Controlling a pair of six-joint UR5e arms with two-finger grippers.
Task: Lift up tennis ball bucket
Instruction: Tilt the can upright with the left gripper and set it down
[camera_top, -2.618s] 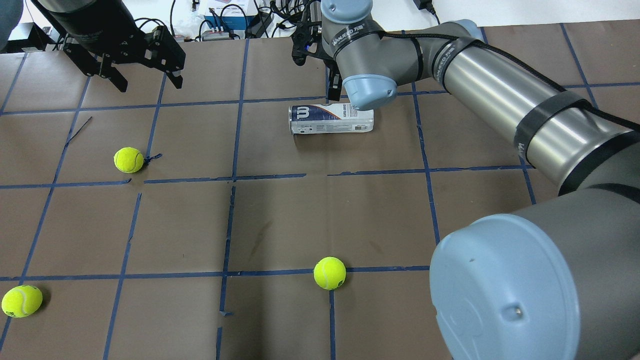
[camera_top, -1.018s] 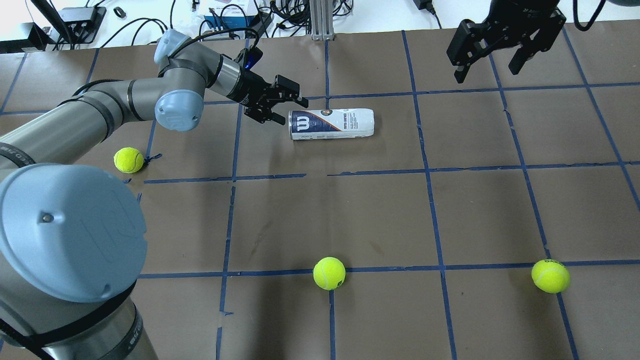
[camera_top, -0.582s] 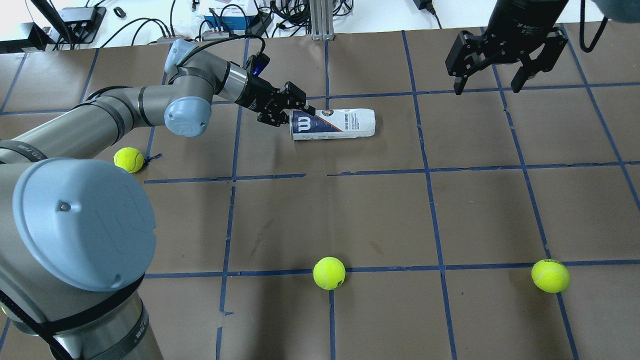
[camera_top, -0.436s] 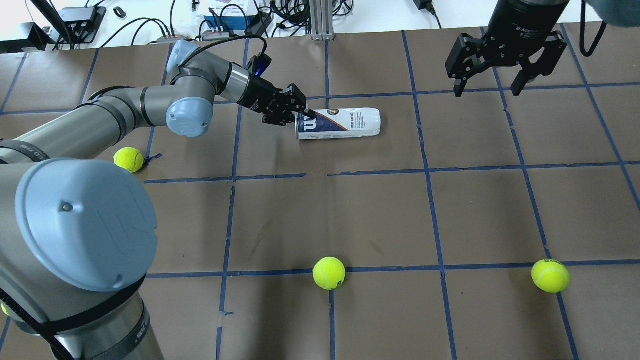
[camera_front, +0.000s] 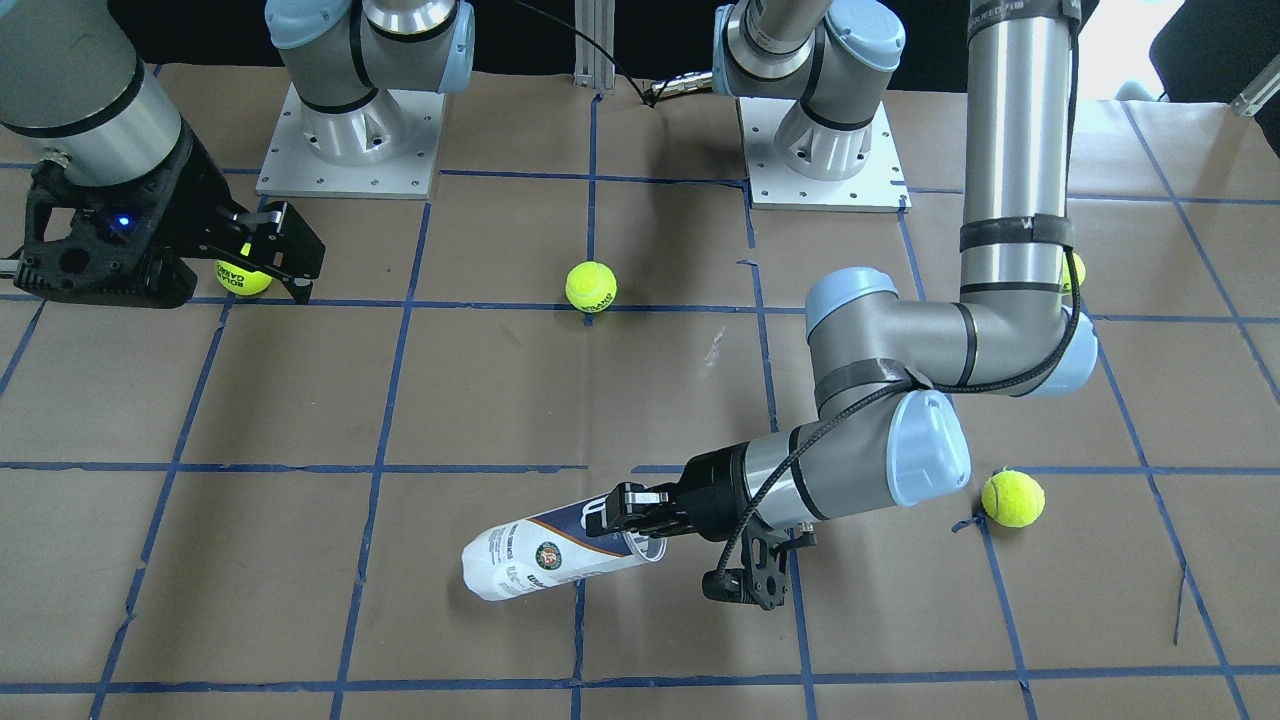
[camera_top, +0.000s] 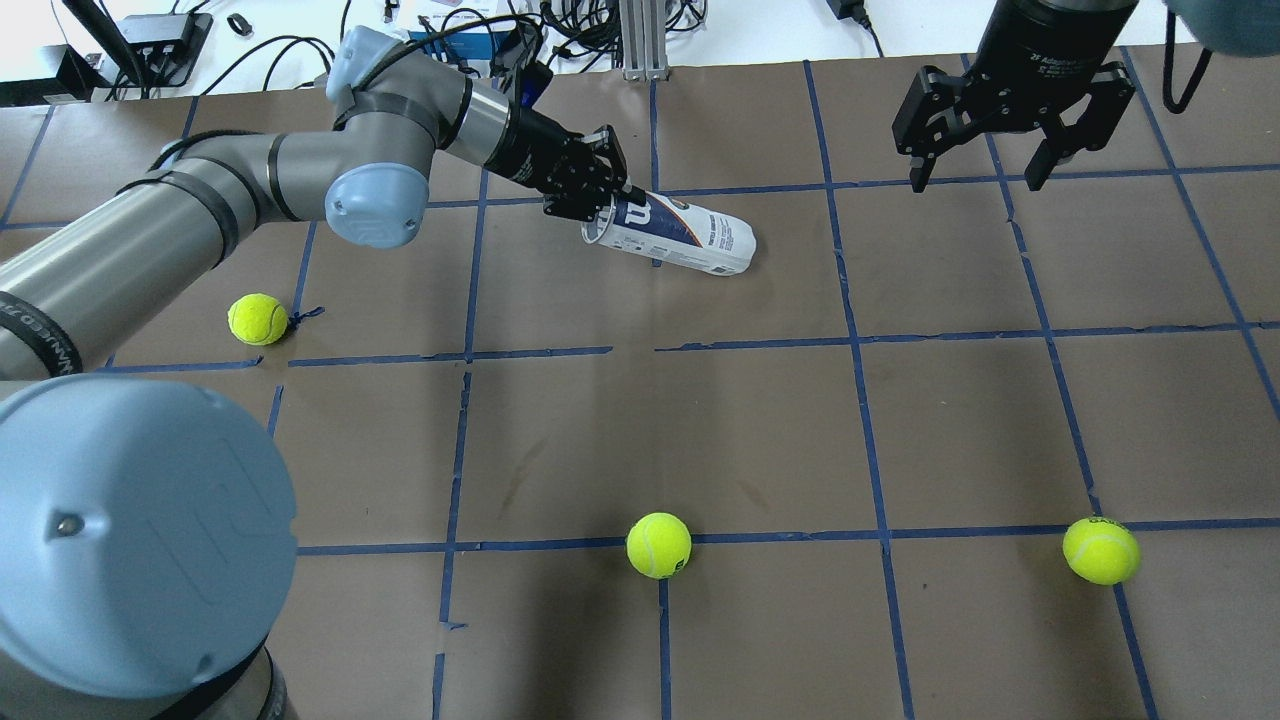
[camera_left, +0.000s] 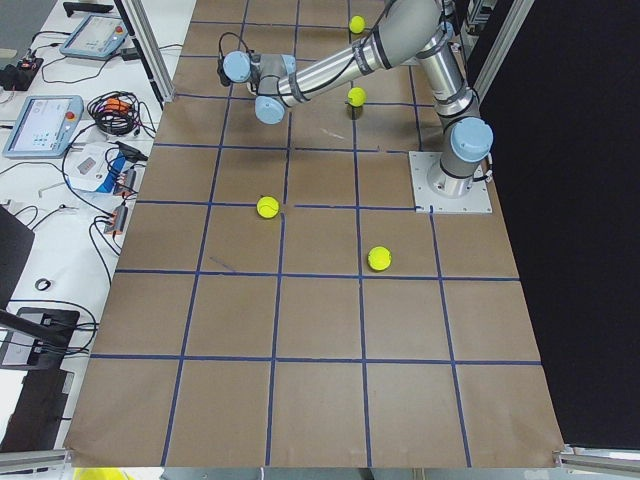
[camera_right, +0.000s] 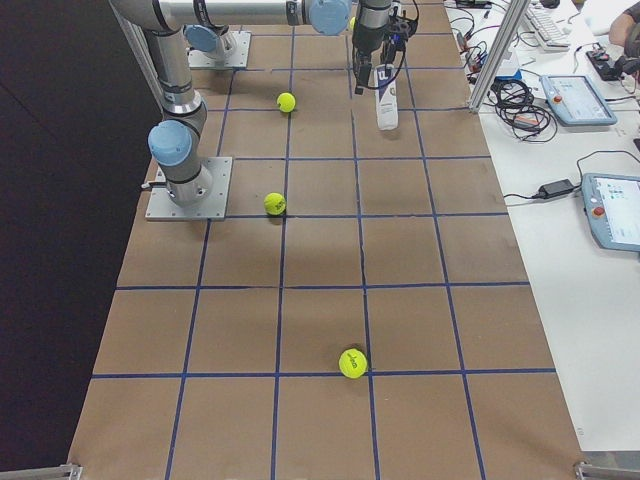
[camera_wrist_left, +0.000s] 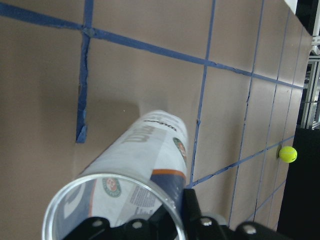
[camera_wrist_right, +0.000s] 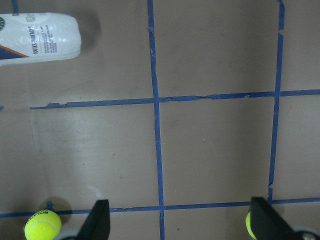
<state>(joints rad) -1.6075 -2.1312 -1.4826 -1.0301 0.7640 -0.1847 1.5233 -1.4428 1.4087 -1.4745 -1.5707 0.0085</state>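
A robotics lab — brown paper-covered table (camera_top: 760, 430) taped in a blue grid, blue-framed teach pendants (camera_right: 612, 210) and black cables (camera_right: 513, 94) alongside.

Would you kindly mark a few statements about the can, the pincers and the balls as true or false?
1. The left pincer is shut on the open end of the tennis ball can. True.
2. The right pincer grips the can's closed end. False: it hangs open, apart from the can.
3. The can stands upright. False: it is tilted, with the gripped end raised.
4. Three tennis balls lie loose on the table in the overhead view. True.
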